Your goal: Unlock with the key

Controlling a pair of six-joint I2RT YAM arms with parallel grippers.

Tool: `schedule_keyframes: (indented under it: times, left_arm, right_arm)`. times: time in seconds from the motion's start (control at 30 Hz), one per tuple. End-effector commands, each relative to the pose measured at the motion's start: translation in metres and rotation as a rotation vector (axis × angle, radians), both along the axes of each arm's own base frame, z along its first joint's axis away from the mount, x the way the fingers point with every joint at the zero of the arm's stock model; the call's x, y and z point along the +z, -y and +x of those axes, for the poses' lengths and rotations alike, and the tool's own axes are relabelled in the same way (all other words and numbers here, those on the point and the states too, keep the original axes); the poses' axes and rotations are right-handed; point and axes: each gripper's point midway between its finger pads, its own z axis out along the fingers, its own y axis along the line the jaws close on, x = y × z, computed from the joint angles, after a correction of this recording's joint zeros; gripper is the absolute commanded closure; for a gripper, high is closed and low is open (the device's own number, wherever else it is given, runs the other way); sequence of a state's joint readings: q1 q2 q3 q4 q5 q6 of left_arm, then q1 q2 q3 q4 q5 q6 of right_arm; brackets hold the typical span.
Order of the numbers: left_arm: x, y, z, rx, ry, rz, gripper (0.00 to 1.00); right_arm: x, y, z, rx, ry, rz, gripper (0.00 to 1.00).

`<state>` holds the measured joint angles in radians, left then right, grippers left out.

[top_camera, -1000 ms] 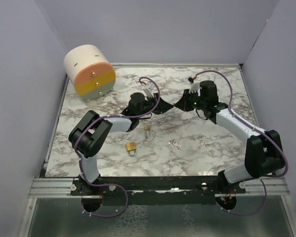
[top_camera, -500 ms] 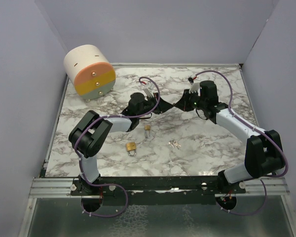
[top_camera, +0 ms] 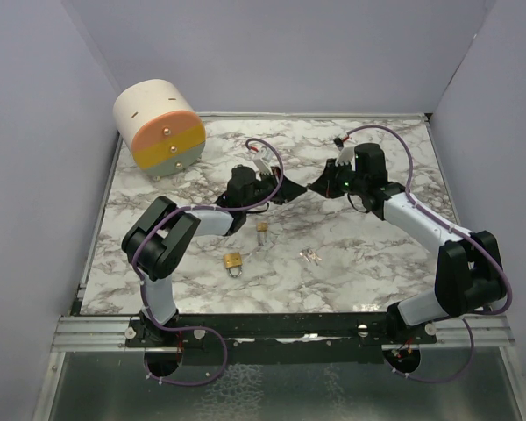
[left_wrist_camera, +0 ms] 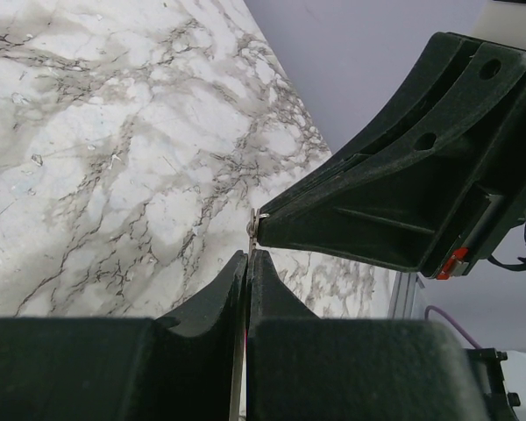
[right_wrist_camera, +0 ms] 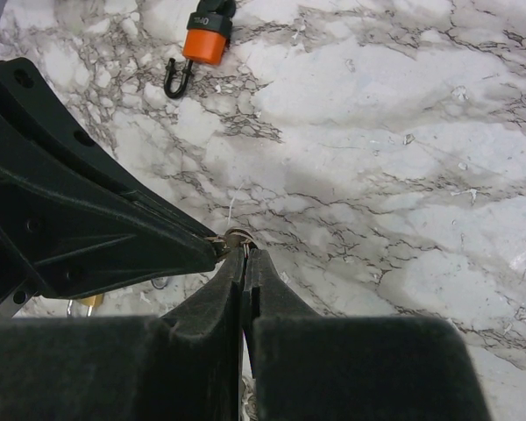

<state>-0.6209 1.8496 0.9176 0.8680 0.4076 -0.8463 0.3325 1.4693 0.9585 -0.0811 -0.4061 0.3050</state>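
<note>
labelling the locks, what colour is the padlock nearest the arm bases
The padlock is brass gold; it shows best in the top external view.

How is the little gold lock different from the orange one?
The brass padlock is gold with a silvery shackle; the orange padlock has a black one. The brass padlock's shackle looks closed; the orange padlock's hooks open. Both lie untouched on the marble table.
</note>
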Motion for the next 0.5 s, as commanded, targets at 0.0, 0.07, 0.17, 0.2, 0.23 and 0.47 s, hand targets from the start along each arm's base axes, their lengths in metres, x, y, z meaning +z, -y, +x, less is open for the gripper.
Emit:
schedule_keyframes:
  times: [0.0, 0.07, 0.17, 0.2, 0.23, 0.47]
  left_arm:
    - [0.017, -0.007, 0.004, 0.035, 0.040, -0.031, 1.00]
    - [0.016, -0.008, 0.005, 0.044, 0.037, -0.029, 1.00]
    - [0.016, -0.010, 0.005, 0.056, 0.035, -0.029, 1.00]
    - [0.017, -0.011, 0.006, 0.062, 0.036, -0.029, 1.00]
    - [0.017, -0.012, 0.006, 0.066, 0.036, -0.030, 1.00]
    - [0.018, -0.014, 0.007, 0.062, 0.034, -0.033, 1.00]
  right_arm:
    - [0.019, -0.003, 0.004, 0.013, 0.066, 0.015, 0.99]
    - [0.019, -0.003, 0.004, 0.012, 0.067, 0.014, 0.99]
    - [0.020, -0.002, 0.004, 0.012, 0.071, 0.013, 0.99]
    - [0.019, -0.003, 0.003, 0.013, 0.068, 0.013, 0.99]
    - [0.019, -0.003, 0.002, 0.014, 0.065, 0.013, 0.98]
    - [0.040, 0.010, 0.009, -0.078, 0.126, 0.014, 0.43]
